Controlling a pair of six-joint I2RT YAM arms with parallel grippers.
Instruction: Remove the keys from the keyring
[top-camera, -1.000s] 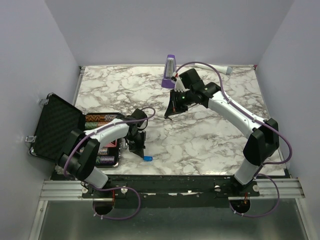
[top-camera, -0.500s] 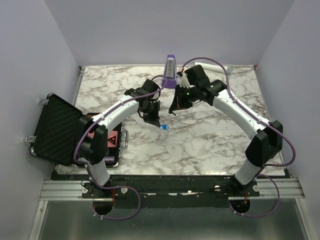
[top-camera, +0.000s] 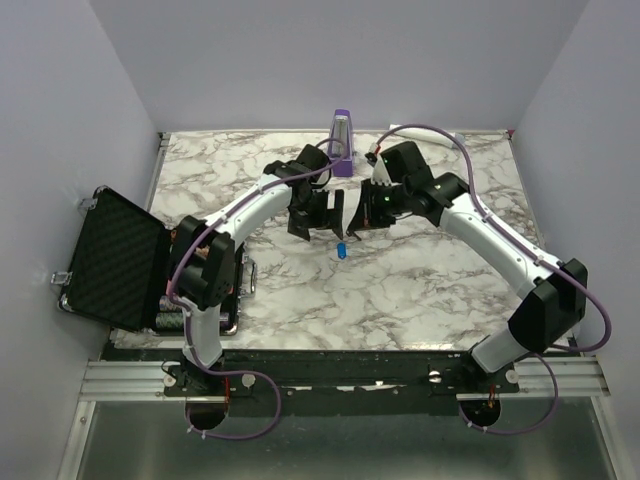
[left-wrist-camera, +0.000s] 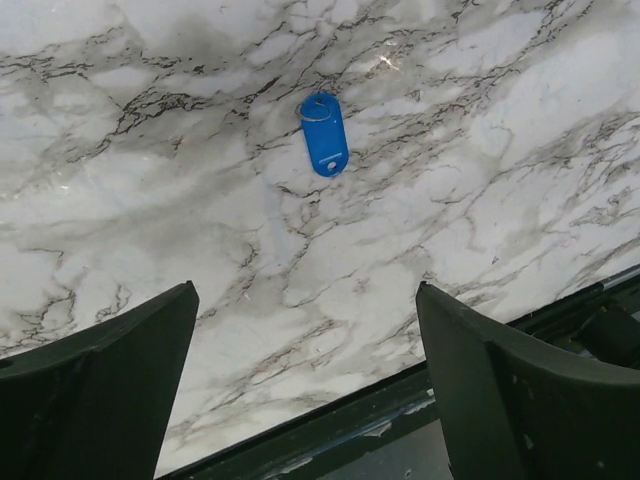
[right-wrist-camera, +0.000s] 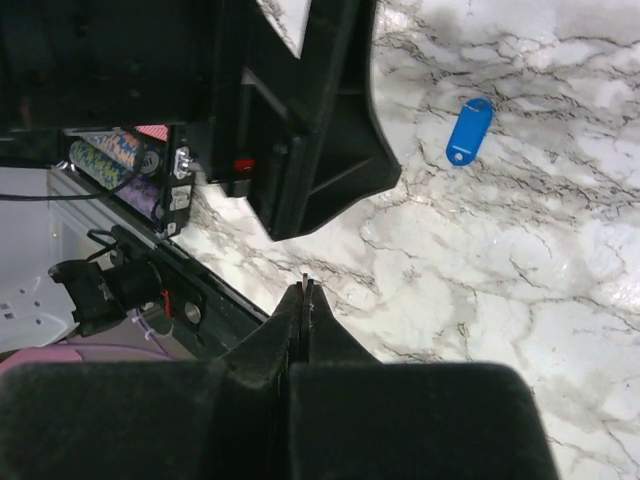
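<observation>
top view: blue key tag lies on the table, just below and between left pincer and right pincer, touching neither. left wrist: jaws wide apart, empty; thin keyring on tag's upper end. right wrist: jaws pressed together, tag lies apart at upper right.

Key tag on table, block behind, case at left edge.
</observation>
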